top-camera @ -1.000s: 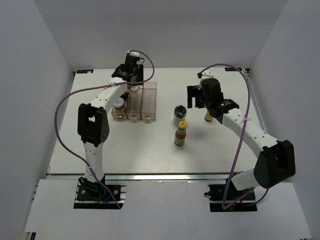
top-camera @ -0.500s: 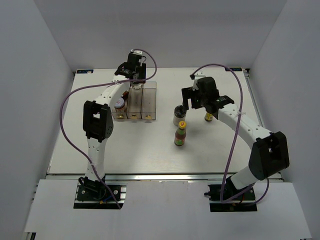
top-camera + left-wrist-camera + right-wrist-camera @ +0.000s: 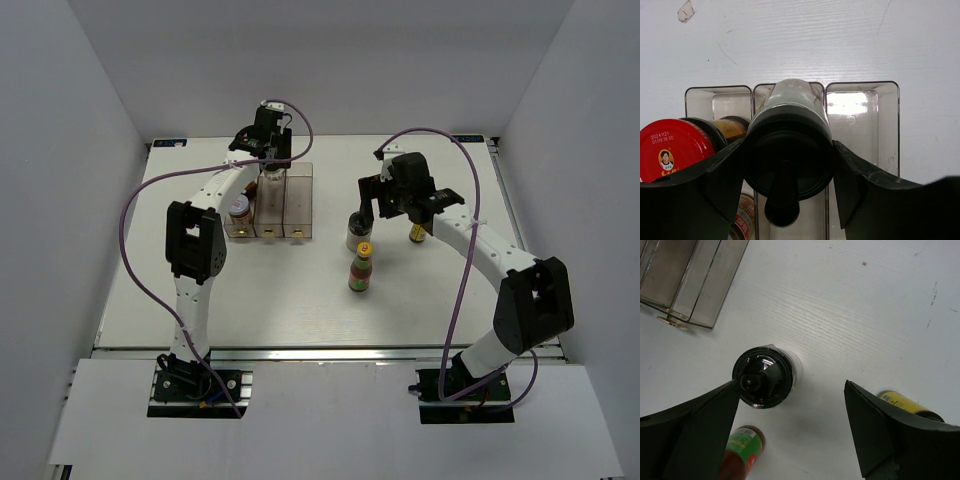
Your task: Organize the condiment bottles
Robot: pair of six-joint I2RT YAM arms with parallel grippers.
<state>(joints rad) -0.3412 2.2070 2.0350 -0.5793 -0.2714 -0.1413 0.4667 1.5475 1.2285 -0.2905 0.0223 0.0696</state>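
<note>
While a black-capped jar point(image 3: 787, 145) is clamped by the left fingers point(image 3: 705, 190) over the middle slot of the rack point(image 3: 862, 130), the right fingers point(image 3: 690, 435) are spread wide above a second black-capped jar point(image 3: 765, 377) on the counter point(image 3: 840, 300).

- This is a robotics lab test cell, not a kitchen. Plain white panels point(image 3: 330, 70) stand behind the left claw point(image 3: 268, 168) and the right claw point(image 3: 368, 205), and on their outer sides.
- Beneath both claws lies a bare white table point(image 3: 300, 300), scuffed and chipped in the wrist views.
- Well nearer than the claws, an aluminium rail point(image 3: 330, 352) runs along the table's edge, with the two arm bases point(image 3: 185, 385) on its near side.
- Purple cables point(image 3: 125, 235) loop back from each claw.
- Household items are few: condiment bottles point(image 3: 361, 270), a black-capped jar point(image 3: 787, 145) in the left claw, and a clear rack point(image 3: 297, 205) below it.
</note>
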